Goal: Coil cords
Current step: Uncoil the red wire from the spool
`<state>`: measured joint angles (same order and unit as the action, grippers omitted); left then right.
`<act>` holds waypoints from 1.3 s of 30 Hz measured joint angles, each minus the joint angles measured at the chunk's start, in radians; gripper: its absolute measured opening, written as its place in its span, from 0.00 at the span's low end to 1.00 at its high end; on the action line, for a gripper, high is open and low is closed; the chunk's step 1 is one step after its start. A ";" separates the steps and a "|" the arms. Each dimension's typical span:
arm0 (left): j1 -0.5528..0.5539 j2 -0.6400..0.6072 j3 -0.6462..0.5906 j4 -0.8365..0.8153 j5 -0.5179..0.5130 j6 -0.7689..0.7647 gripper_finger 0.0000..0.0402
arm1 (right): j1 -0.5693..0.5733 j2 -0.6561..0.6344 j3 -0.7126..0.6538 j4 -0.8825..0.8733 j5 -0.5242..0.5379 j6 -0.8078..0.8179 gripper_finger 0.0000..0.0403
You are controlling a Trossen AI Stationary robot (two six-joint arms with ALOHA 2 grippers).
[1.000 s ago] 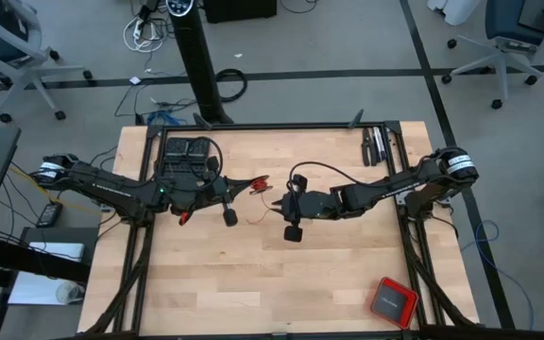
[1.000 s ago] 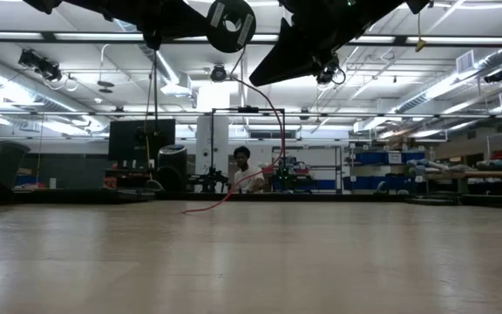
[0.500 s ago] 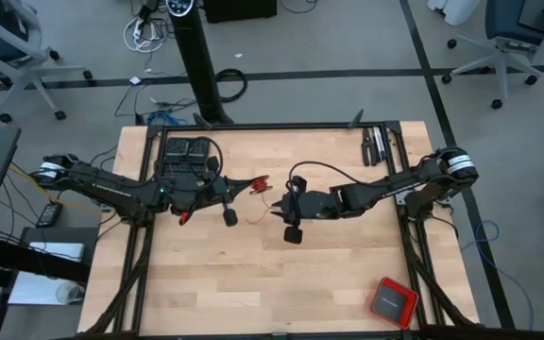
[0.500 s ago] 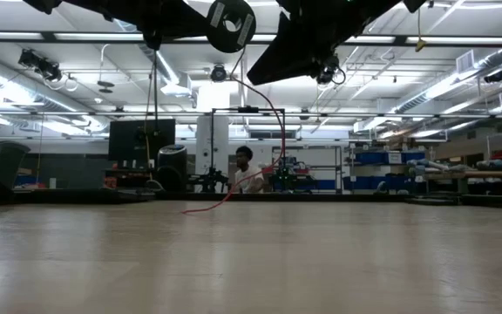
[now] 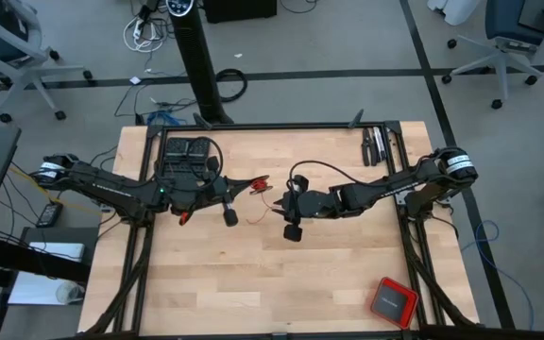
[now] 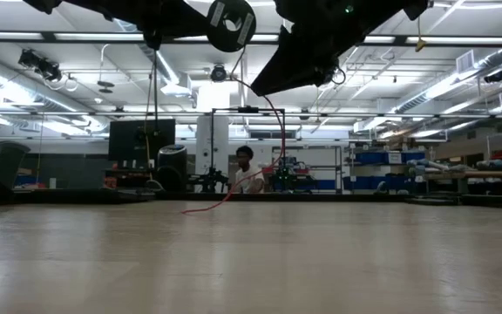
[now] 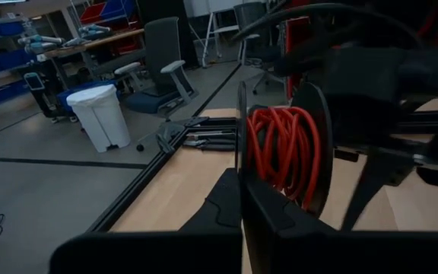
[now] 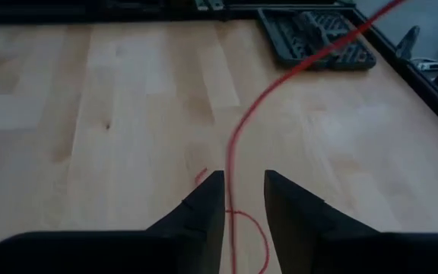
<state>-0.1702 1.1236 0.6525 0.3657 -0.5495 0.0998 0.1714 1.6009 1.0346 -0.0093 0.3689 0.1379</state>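
At the left edge of the pale wooden surface (image 5: 196, 283), the dark left arm reaches inward above the boards, and its left gripper (image 5: 250, 186) hangs over the middle of the surface toward the far side; its jaws are clenched on a small tight bundle of the very thin red cord (image 7: 284, 149), which in the left wrist view shows as neat red turns pinched between two dark flat discs. Behind that arm, at the far left of the surface, lies a dark open case of tools (image 5: 186, 149). From the bundle the thin red strand runs across the boards, seen in the right wrist view as a single curved line that ends in a small loop lying flat on the wood. Just to the right of the left gripper, the right gripper (image 5: 279, 201) faces it over the centre of the surface, its jaws released with a narrow gap, and the strand passes between the two dark fingers (image 8: 204, 209) without being squeezed. In the low view the cord arcs down from the grippers to the surface. Near the front right corner sits a red square box with a dark top (image 5: 392, 301), well apart from both grippers.
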 joint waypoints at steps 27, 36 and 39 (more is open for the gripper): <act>0.000 0.000 0.000 -0.003 0.000 0.000 0.00 | -0.019 0.082 -0.019 0.100 -0.071 -0.043 0.09; 0.000 0.000 0.000 -0.021 0.000 0.000 0.00 | -0.021 0.073 -0.018 0.085 -0.075 -0.026 0.08; 0.000 0.000 0.000 -0.018 0.000 0.000 0.00 | -0.023 0.068 -0.018 0.087 -0.066 -0.010 0.13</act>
<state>-0.1701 1.1236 0.6525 0.3481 -0.5495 0.0995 0.1484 1.6690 1.0168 0.0776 0.3028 0.1275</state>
